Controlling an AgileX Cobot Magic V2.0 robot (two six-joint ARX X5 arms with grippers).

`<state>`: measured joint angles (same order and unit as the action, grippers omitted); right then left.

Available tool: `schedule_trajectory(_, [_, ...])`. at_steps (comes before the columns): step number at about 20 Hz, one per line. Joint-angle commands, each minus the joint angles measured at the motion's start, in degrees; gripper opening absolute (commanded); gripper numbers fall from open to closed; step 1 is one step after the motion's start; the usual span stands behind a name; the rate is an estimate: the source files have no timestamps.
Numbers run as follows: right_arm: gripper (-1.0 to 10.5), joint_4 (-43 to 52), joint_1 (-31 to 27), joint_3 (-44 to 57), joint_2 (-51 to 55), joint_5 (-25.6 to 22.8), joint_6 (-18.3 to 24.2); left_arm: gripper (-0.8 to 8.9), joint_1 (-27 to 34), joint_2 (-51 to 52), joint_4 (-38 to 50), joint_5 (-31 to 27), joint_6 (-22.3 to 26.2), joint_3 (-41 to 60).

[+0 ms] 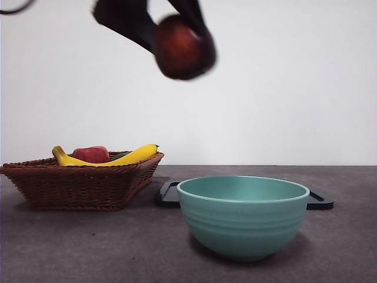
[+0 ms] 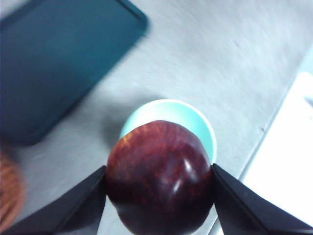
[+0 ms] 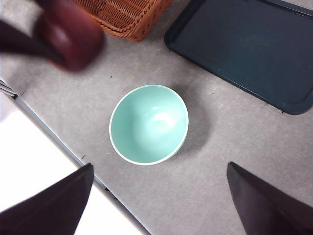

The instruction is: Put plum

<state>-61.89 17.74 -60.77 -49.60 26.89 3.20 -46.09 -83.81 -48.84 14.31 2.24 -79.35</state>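
Plum (image 1: 184,47) hung high above the table (image 1: 353,236), clamped between the jaws of the left gripper (image 2: 159,183), over the gap between basket (image 1: 82,183) and bowl (image 1: 242,215). A banana (image 1: 132,156) and red fruit (image 1: 91,154) lay in the basket. The right gripper (image 3: 159,196) waited to the right of the bowl, jaws wide apart.

We see the bowl (image 1: 242,215) nearest the worktop's front edge, tray (image 1: 318,201) behind it, basket (image 1: 82,183) left holding a banana (image 1: 126,157).
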Motion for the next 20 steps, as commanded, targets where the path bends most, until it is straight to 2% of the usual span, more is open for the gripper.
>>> schedule_trajectory(1, [4.4,0.48,0.28,-1.01,-0.42,0.07,0.20,2.66,-2.45,-3.85,1.90,0.11,2.21,-0.87])
schedule_trajectory(4, [4.4,0.04,0.28,-1.01,-0.35,0.07,0.20,2.65,-4.87,-8.74,2.64,-0.63,4.50,-0.87])
schedule_trajectory(12, [4.4,0.04,0.28,-1.01,-0.35,0.07,0.17,2.65,-8.81,-18.34,5.86,-7.15,8.48,-0.87])
schedule_trajectory(17, [4.4,0.04,0.28,-1.01,-0.37,0.07,0.17,2.65,-9.22,-20.74,7.74,-7.28,9.33,-0.87])
schedule_trajectory(20, [4.4,0.07,0.28,-1.01,-0.37,0.07,0.17,2.65,-9.25,-21.92,7.80,-7.32,11.82,-0.87])
